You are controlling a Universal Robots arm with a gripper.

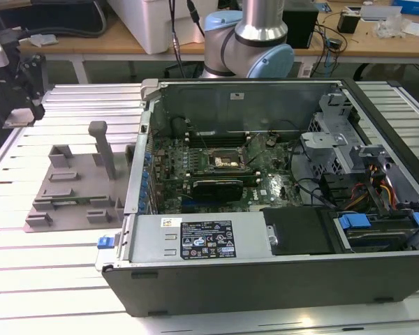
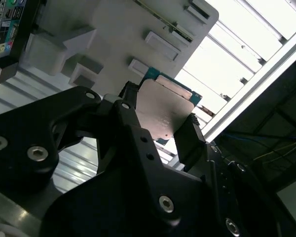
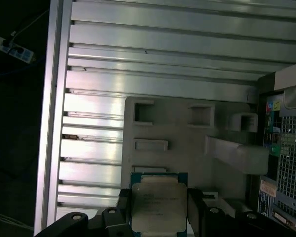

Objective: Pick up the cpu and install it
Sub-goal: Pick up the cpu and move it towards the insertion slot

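Workshop benches with clutter line the background in the exterior view. In front of them a ribbed metal table (image 1: 56, 279) carries one grey tray (image 1: 70, 188). One open computer case (image 1: 265, 272) lies just beside the tray, on the exterior view's right. Inside the case is one black socket (image 1: 227, 162), well apart from the tray. One arm base rises behind the case.

In the second wrist view, one black gripper (image 2: 160, 118) is clamped on one cpu (image 2: 165, 111). Two fingers (image 2: 190, 138) press on opposite edges of the chip. The chip's silvery lid faces the camera, with a thin green rim around it. The tray (image 2: 118, 29) lies behind the chip.

In the first wrist view, the cpu (image 3: 158, 205) sits between the same two fingers (image 3: 195, 210) of the gripper (image 3: 159, 212). It hangs over the tray's (image 3: 177, 133) edge. It does not touch the tray. The case wall stands just beside the tray.

Handling, as a judgement: the chip looks light, flat and stiff. Its metal lid is probably smooth and slippery, so an edge grip could slide. The underside and thin rim are likely fragile. The safe hold is on two opposite side edges, level, as the fingers have it now.
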